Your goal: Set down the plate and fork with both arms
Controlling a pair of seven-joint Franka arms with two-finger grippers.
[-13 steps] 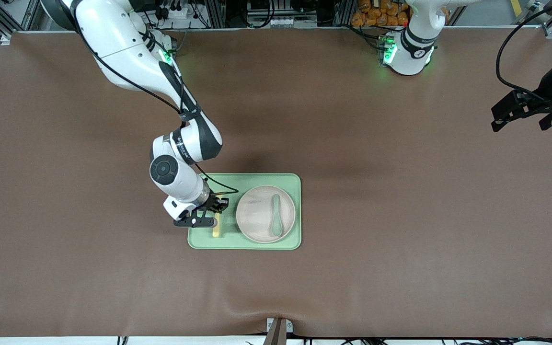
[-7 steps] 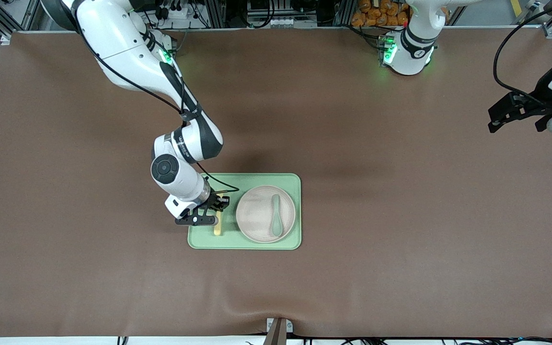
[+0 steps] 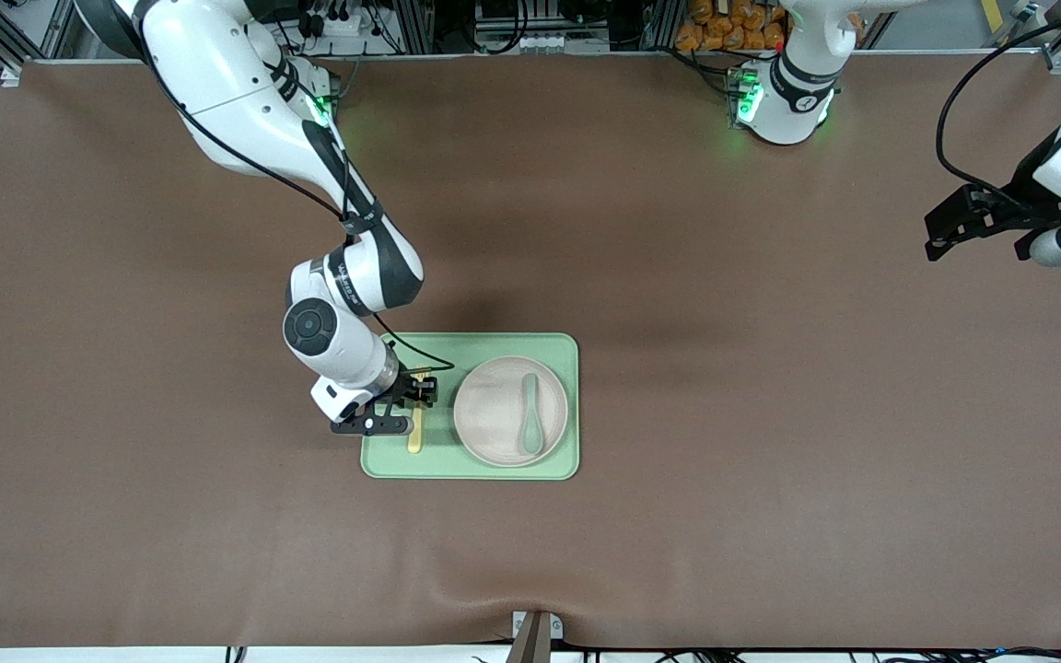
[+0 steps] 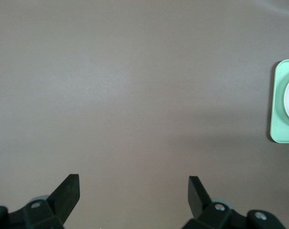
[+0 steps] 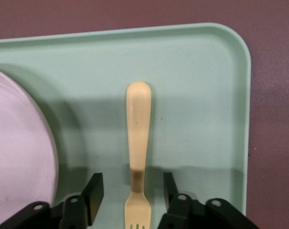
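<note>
Brown matting covers the worktop. On the green tray (image 3: 471, 466) the fork (image 5: 137, 143) lies flat beside the plate (image 3: 494, 414), apparently just set down; the right gripper (image 5: 131, 196) straddles it, fingers released. Left gripper (image 4: 133, 188) waits, spread, over bare worktop.

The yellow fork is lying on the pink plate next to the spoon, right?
Not quite. The fork lies on the green tray, beside the plate, not on it. Only the spoon lies on the plate. The right wrist view shows it.
</note>
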